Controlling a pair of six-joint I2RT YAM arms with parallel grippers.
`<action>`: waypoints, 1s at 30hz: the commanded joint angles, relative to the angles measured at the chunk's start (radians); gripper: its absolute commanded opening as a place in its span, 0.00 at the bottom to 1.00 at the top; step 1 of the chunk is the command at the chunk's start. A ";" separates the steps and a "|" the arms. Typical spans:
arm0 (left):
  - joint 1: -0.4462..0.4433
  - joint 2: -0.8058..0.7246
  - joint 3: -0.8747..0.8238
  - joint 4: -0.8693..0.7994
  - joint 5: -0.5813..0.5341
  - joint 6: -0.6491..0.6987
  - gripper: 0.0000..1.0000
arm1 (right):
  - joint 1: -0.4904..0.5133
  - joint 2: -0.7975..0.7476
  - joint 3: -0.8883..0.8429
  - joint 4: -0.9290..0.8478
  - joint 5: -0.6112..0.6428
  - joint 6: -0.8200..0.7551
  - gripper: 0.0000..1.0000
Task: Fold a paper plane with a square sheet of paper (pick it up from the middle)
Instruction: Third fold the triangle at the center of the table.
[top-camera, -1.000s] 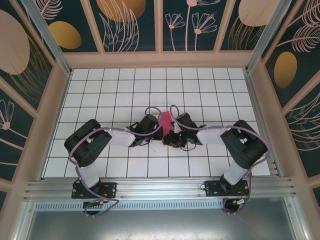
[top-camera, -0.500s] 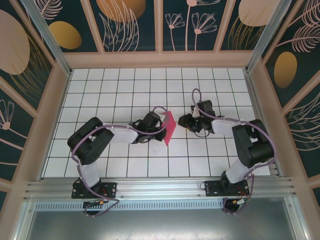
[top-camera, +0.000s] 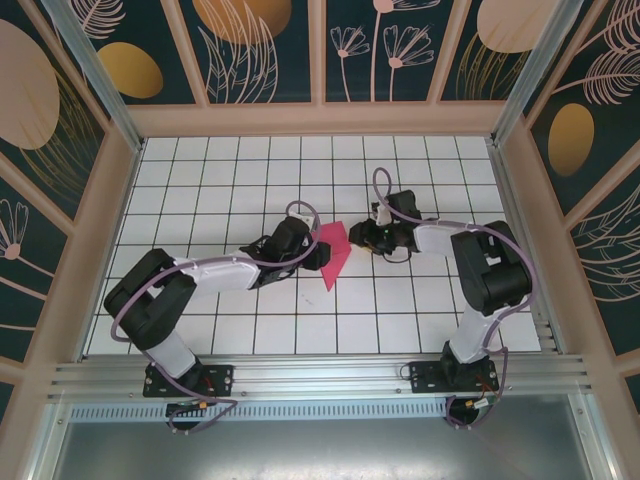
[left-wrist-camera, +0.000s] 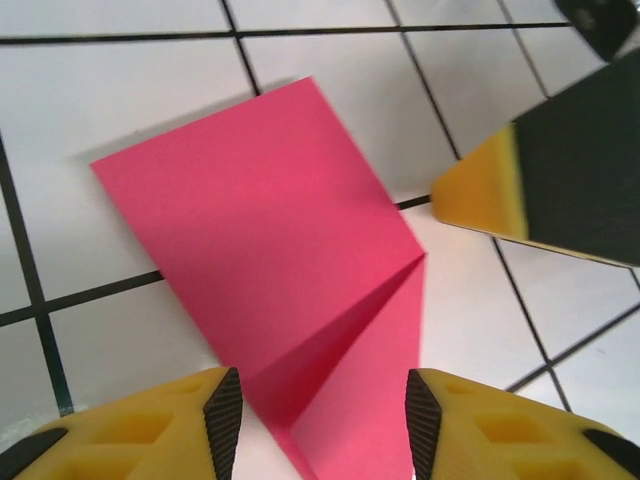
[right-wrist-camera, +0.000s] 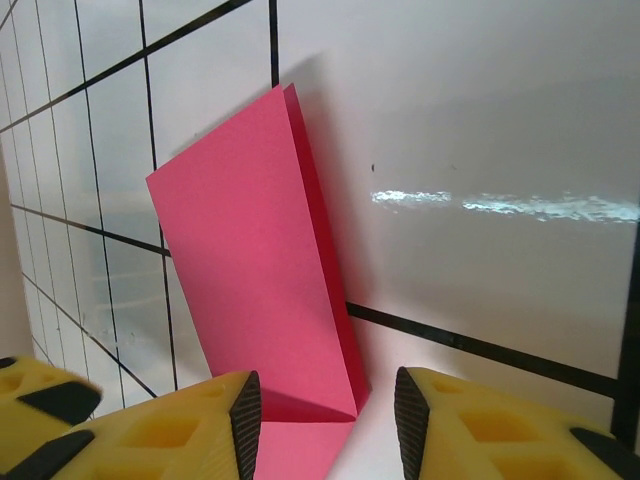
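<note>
**Both pincers let go, pink paper lying between them**

The left gripper (left-wrist-camera: 322, 425) has its yellow fingers with black pads parted and nothing clamped. The narrow lower end of the folded magenta-pink paper sheet (left-wrist-camera: 270, 230) sits in the gap, lying on the white tiled tabletop with black grid lines (left-wrist-camera: 120, 60). A diagonal crease runs from the paper's right corner down toward those pads and marks off a triangular flap.

The right gripper (right-wrist-camera: 325, 420) looks much the same: jaws apart, gripping nothing, with one corner of the paper lying between its pads. Its wrist view shows the doubled layers along the paper's long edge.

In the top view the paper lies around mid-table as a slim kite shape with its point toward the near edge. The left gripper is just beside it on the left, and the right gripper is near its upper right corner. The left arm (top-camera: 210, 272) and right arm (top-camera: 480, 265) both reach inward toward it.
</note>
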 joint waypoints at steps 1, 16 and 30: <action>0.012 0.031 0.024 0.013 -0.002 -0.050 0.45 | 0.011 0.034 0.038 -0.005 -0.046 -0.033 0.44; 0.012 0.134 0.029 -0.006 -0.013 -0.034 0.33 | 0.025 0.075 0.058 0.017 -0.129 -0.034 0.44; 0.012 0.164 0.046 -0.023 -0.014 0.031 0.27 | 0.035 0.107 0.106 -0.045 -0.144 -0.097 0.27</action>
